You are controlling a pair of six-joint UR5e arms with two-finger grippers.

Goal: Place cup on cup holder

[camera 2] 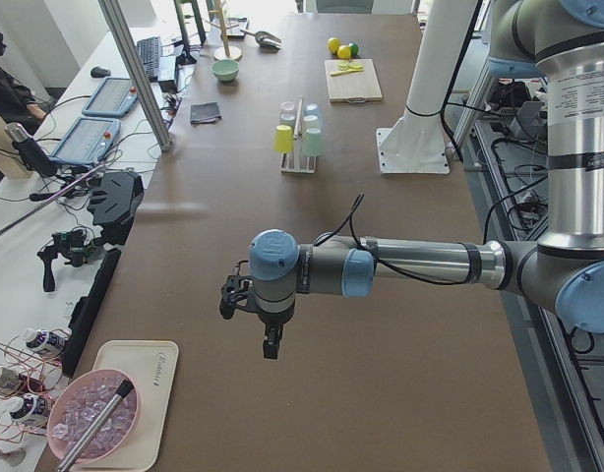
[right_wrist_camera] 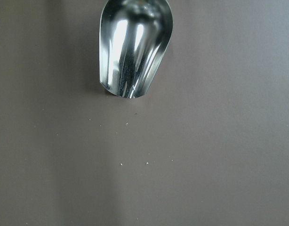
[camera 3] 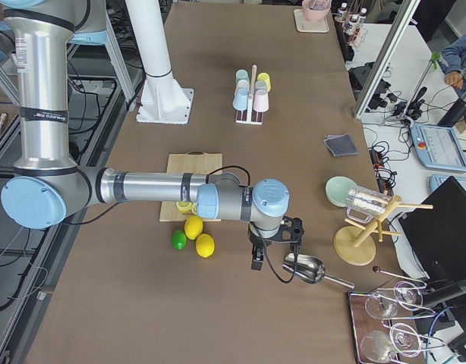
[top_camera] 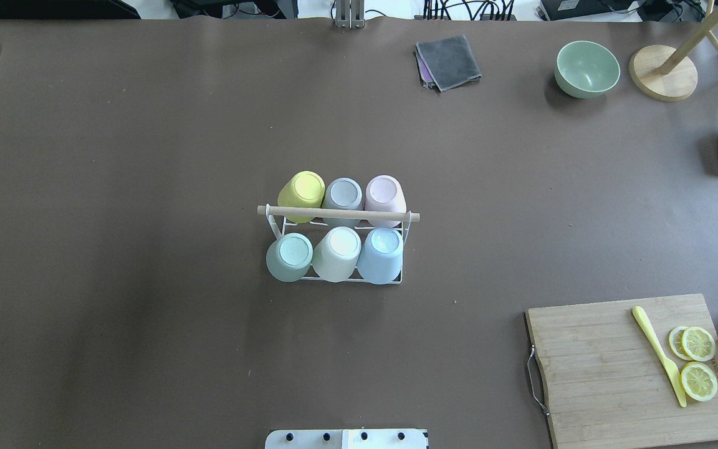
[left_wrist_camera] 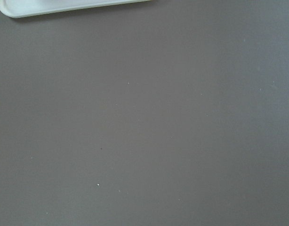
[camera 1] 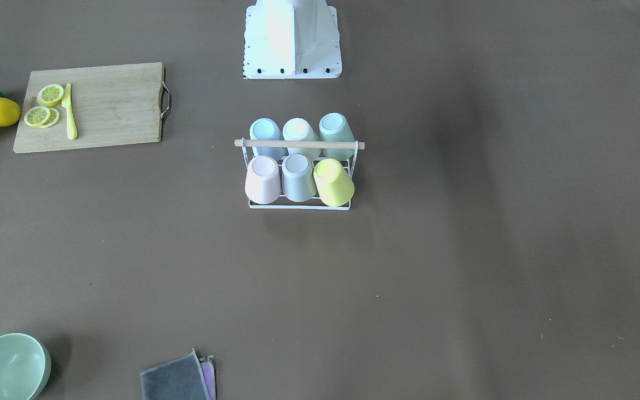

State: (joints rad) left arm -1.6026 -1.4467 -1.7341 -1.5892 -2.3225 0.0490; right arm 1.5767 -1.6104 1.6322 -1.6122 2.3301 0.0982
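Cup holder (top_camera: pixel 334 213) well apart from fingers (camera 2: pixel 271 344)

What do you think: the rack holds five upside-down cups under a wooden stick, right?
Not quite. The rack holds six upside-down cups, not five: three on each side of the wooden stick. The front-facing view shows all six.
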